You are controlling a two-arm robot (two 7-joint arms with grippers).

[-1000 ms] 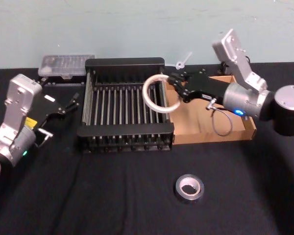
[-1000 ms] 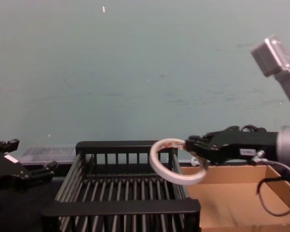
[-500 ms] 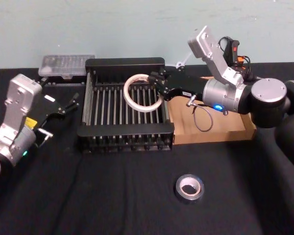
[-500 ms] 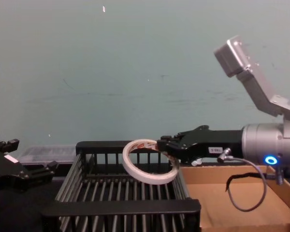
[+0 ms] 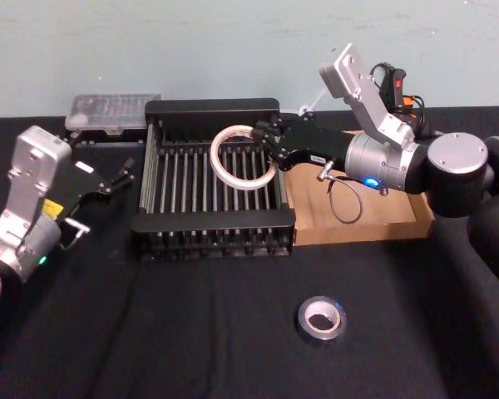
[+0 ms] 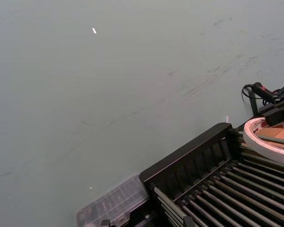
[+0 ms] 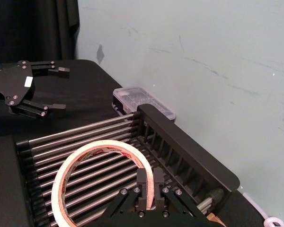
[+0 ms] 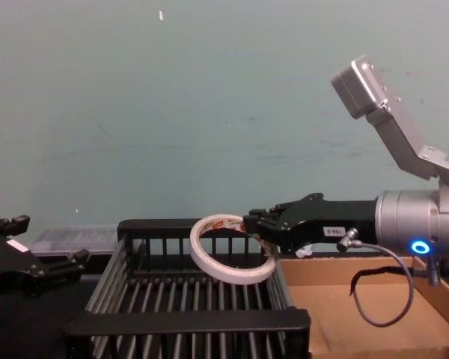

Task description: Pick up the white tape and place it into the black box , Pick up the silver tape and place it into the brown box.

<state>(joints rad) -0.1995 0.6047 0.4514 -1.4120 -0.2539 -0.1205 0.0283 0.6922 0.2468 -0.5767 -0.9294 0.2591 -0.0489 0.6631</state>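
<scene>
- White tape (image 5: 244, 158) held tilted above the black box (image 5: 212, 224), over its right half, clear of the bars.
- Right gripper (image 5: 268, 143) clenched on the roll's right rim; fingers (image 7: 143, 182) pinching the band.
- Silver tape (image 5: 322, 320) flat on the table, near front edge, well apart from both boxes.
- Brown box (image 5: 399, 226) touching the black box's right side.
- Left gripper (image 5: 121, 176) parked left of the black box, fingers spread, holding nothing.
- Clear case (image 5: 112, 110) behind the black box's left corner.
</scene>
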